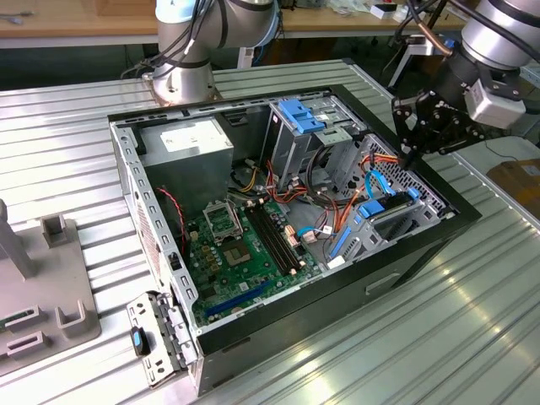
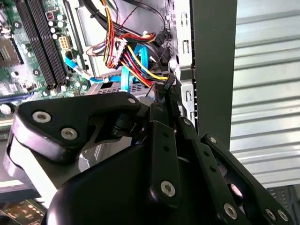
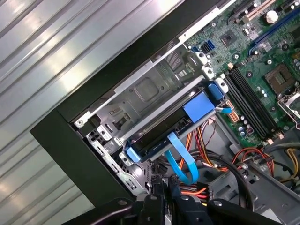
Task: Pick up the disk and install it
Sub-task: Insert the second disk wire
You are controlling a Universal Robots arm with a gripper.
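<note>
Open PC case (image 1: 460, 221) on ribbed metal table (image 1: 76, 152). Gripper (image 1: 411, 152) hovers over the drive bay by the case's wall at the exterior view's right, fingers nearly together, holding nothing. Disk (image 3: 161, 136) w/ blue rails sits in the bay just beside the fingertips. Judgement: approach straight, clear of the cables (image 3: 185, 161).

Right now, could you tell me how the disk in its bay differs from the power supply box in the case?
The disk lies flat and thin in the bay at the case's corner on the exterior view's right, framed by blue rails. The power supply box is a bulky block at the opposite far corner, white label on top, no blue parts. Both are grey metal inside the case.
</note>
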